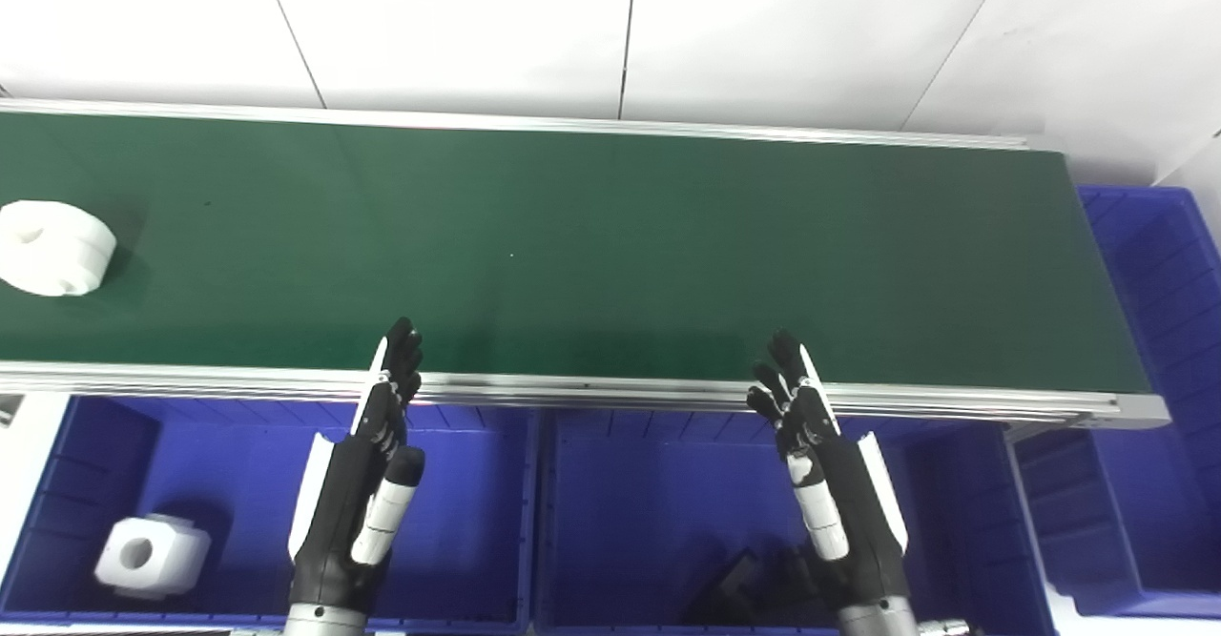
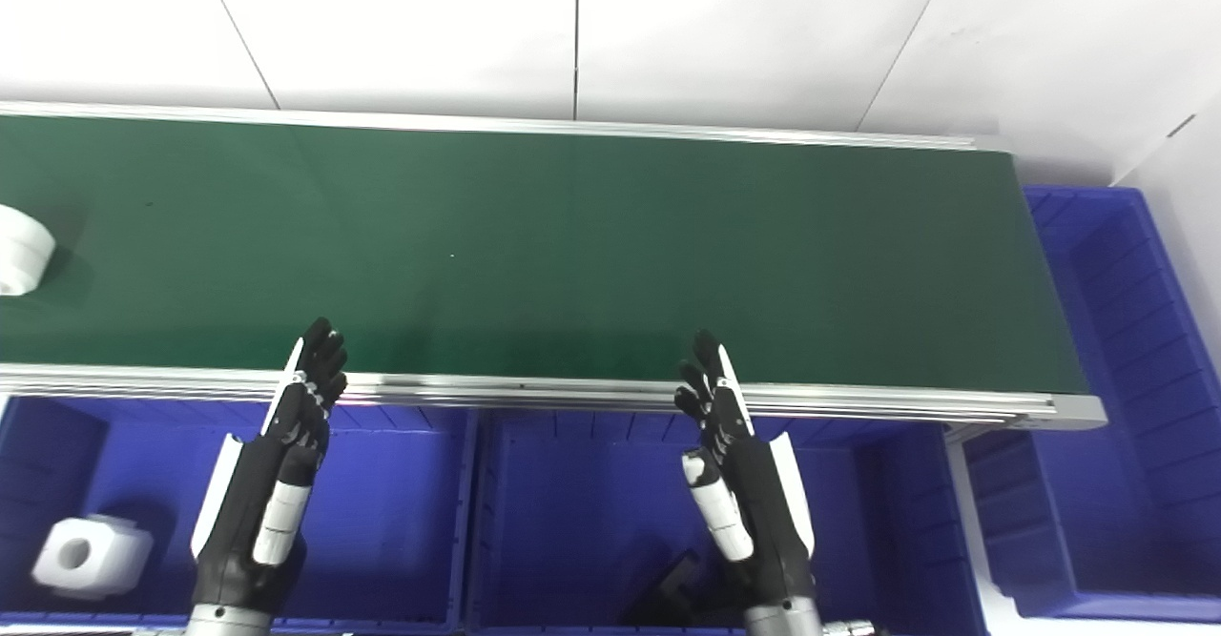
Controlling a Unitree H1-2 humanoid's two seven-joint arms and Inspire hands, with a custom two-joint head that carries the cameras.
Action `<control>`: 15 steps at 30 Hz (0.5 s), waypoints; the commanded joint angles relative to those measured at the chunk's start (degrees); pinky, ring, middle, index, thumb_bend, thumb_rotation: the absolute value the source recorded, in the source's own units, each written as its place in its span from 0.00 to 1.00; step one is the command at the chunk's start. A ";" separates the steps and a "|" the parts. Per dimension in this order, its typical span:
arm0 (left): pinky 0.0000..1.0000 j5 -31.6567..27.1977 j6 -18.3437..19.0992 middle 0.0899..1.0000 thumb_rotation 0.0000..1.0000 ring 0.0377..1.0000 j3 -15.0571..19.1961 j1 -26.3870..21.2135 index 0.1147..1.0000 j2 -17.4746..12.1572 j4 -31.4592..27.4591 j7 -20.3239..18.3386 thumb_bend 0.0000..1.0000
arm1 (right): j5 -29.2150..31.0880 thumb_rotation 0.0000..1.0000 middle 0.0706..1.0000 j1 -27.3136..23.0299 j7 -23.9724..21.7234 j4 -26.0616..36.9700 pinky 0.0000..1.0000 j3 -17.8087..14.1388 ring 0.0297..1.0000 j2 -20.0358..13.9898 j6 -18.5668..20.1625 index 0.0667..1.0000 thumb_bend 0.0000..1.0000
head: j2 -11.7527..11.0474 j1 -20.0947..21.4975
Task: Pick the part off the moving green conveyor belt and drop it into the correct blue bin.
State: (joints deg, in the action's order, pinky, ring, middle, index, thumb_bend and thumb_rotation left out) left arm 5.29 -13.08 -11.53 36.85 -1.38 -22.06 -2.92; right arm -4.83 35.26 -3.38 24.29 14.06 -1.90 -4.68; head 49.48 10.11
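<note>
Left eye view: white round part [image 1: 55,247] slightly cut by the picture's left edge, lying on the green conveyor belt [image 1: 572,245] at its far left end. Right eye view: same part cut by the picture's left edge, only a sliver showing. Also plainer in the right eye view: the long side bin [image 2: 1107,398] past the belt's right end, seen along most of its length.

Left hand [image 1: 367,464] raised over the left blue bin [image 1: 467,522], fingers [image 1: 403,350] straight and spread apart, tips reaching over the belt's near metal rail [image 1: 610,393], holding nothing. Right hand [image 1: 820,464] likewise raised over the middle blue bin [image 1: 668,502], fingers apart and empty, tips over the same rail. Both well apart from the white part.

In the left bin, a white block with a round hole [image 1: 151,553], lying near the bin's left wall. In the middle bin, dark pieces [image 1: 734,588] at the near edge, shape hard to make out.

Belt framed by silver rails on near and far sides, running left to right. Behind it, a white panelled wall [image 1: 620,26] with thin dark seams. No readable writing or labels anywhere.
</note>
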 commanded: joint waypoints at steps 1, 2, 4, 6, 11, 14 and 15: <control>1.00 0.24 -0.94 1.00 0.95 1.00 -0.18 0.11 1.00 -0.24 -1.35 -0.16 0.68 | 0.87 0.93 1.00 0.05 -0.31 1.47 0.92 -0.03 0.96 0.03 -0.18 1.00 0.80 | 0.06 0.03; 1.00 0.23 -0.85 1.00 0.95 1.00 -0.19 0.13 1.00 -0.23 -1.43 -0.17 0.68 | 0.86 0.93 1.00 0.08 -0.31 1.54 0.92 -0.04 0.96 0.02 -0.12 1.00 0.80 | 0.06 0.03; 1.00 0.27 -0.83 1.00 0.95 1.00 -0.23 0.14 1.00 -0.28 -1.48 -0.23 0.68 | 0.84 0.93 1.00 0.14 -0.35 1.67 0.92 -0.04 0.96 -0.01 0.04 1.00 0.80 | 0.04 0.03; 1.00 0.27 -1.07 1.00 0.96 1.00 -0.19 0.13 1.00 -0.31 -1.36 -0.20 0.69 | 0.72 0.94 1.00 0.16 -0.33 1.72 0.92 -0.04 0.96 -0.02 0.13 1.00 0.81 | 0.04 0.03; 1.00 -0.18 -0.94 1.00 0.95 1.00 -0.13 0.16 1.00 -0.22 -1.38 -0.17 0.69 | 0.86 0.94 0.99 0.29 -0.27 1.70 0.92 -0.05 0.96 0.01 -0.03 0.99 0.81 | 0.09 -0.08; 1.00 -0.36 -0.99 1.00 0.94 1.00 -0.14 0.14 1.00 -0.30 -1.37 -0.25 0.69 | 0.76 0.94 0.99 0.37 -0.30 1.81 0.92 0.08 0.96 0.01 0.05 0.99 0.80 | 0.10 -0.01; 1.00 -0.31 -0.89 1.00 0.94 1.00 -0.11 0.15 1.00 -0.29 -1.41 -0.23 0.69 | 0.57 0.94 0.99 0.40 -0.32 1.93 0.92 0.16 0.96 0.00 0.20 0.99 0.81 | 0.07 0.03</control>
State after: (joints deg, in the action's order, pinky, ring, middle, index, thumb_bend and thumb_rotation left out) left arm 5.12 -13.07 -11.53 36.85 -1.37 -22.06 -2.93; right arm -4.40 35.30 -3.40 24.29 14.03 -1.94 -4.57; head 49.57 10.11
